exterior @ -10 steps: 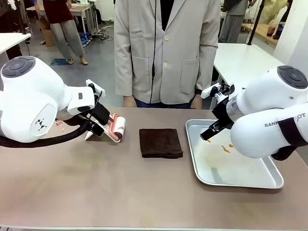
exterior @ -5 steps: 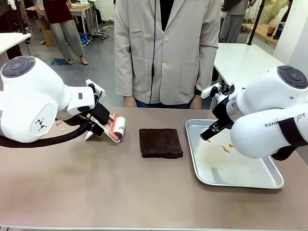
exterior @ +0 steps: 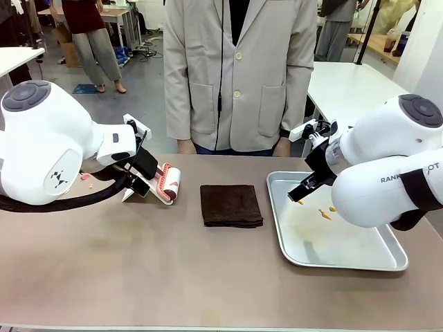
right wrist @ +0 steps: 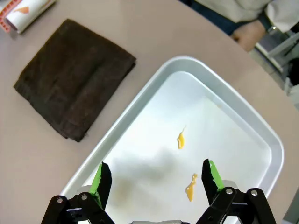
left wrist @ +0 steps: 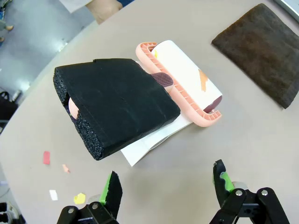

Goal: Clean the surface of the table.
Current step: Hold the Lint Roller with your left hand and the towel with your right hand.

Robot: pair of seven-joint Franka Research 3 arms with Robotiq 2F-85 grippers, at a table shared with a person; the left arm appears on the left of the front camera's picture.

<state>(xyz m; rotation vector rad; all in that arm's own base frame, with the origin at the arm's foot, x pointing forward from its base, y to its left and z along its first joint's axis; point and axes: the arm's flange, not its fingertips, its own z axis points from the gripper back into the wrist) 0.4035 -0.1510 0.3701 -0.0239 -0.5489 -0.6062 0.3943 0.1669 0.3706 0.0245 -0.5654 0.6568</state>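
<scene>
So the left gripper (left wrist: 166, 183) is hanging wide open and empty, with the lint roller (left wrist: 184, 81) lying on the table (exterior: 173, 263) just ahead, its foam handle (left wrist: 117, 105) slanting across the jaws. The right gripper (right wrist: 156, 173), also open and empty, is hovering farther off over the tray (right wrist: 187, 60).

Dark brown folded cloth (exterior: 231, 205) lies flat, centre. To its left: white lint roller in pink plastic frame (exterior: 168, 183) with black foam handle (left wrist: 117, 102), small coloured paper bits (left wrist: 46, 157) nearby. To its right: silver metal tray (exterior: 346, 242) holding three orange scraps (right wrist: 181, 139).
</scene>
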